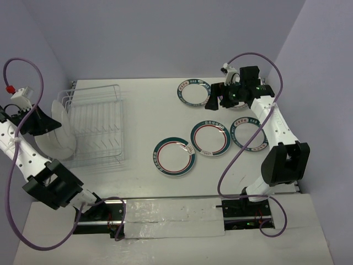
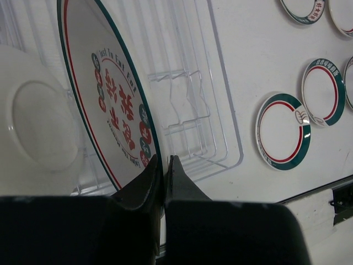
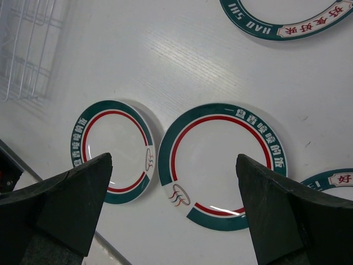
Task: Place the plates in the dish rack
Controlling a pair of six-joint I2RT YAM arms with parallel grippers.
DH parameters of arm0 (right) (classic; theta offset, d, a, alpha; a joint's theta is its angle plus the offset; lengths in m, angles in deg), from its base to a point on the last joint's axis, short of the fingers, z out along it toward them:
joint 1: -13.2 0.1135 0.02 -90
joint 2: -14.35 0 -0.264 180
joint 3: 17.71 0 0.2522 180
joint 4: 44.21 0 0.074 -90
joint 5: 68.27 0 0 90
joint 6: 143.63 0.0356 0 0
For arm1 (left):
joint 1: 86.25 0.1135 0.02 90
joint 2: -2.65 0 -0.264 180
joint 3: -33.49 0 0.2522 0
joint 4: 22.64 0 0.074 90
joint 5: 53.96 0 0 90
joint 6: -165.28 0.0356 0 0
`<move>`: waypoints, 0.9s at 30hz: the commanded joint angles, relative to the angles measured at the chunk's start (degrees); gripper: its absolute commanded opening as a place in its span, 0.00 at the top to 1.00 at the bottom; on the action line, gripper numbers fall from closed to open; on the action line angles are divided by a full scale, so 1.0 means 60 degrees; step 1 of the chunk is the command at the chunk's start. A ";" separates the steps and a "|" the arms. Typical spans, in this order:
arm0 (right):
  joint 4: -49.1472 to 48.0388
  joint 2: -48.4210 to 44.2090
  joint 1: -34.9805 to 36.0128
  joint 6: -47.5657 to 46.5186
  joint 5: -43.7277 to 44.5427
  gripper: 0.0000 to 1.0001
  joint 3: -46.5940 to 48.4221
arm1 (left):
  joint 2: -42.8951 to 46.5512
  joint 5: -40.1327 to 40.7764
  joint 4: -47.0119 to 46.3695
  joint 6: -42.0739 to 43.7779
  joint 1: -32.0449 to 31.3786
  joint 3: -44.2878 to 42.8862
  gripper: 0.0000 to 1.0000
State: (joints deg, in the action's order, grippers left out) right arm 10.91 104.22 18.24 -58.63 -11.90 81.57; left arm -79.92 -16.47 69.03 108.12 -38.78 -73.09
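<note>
Plates (image 1: pixel 210 137): five on table (image 1: pixel 143 110), two at single rack (image 1: pixel 105 118), one in left gripper's (image 2: pixel 164 161) clench; right gripper (image 3: pixel 174 163) agape.

Left wrist: I lose top of held plate (image 2: pixel 105 105) past frame edge; its lower rim sits behind left fingers (image 2: pixel 144 182). Bare-backed plate (image 2: pixel 38 124) cut at left edge.
Right wrist: top plate (image 3: pixel 287 25) and corner plate (image 3: pixel 337 179) mostly out of frame; I see only one corner of rack (image 3: pixel 25 49).
Top view: rim lettering too small for me to read. Right arm (image 1: pixel 276 124) overlaps rightmost plate (image 1: pixel 247 132).

Five plates (image 1: pixel 210 138) right of dish rack (image 1: pixel 99 121)
</note>
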 commanded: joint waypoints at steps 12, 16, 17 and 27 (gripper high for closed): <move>0.0064 0.0242 0.0273 -0.0090 0.0243 0.00 0.0572 | -0.0316 -0.0901 0.0184 0.0957 0.0805 0.0689 1.00; 0.0064 0.0286 0.0274 -0.0105 0.0287 0.00 0.0572 | -0.0331 -0.1092 0.0184 0.1016 0.0835 0.0908 1.00; 0.0049 0.0286 0.0259 -0.0105 0.0287 0.00 0.0572 | -0.0317 -0.1121 0.0184 0.1016 0.0835 0.0894 1.00; 0.0078 0.0286 0.0288 -0.0149 0.0272 0.00 0.0630 | -0.0638 -0.1165 0.0140 0.1367 0.0864 0.1378 0.75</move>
State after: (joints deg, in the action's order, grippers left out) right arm 11.24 105.86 19.46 -58.89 -10.59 82.24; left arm -83.02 -19.05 68.22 114.54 -33.98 -65.24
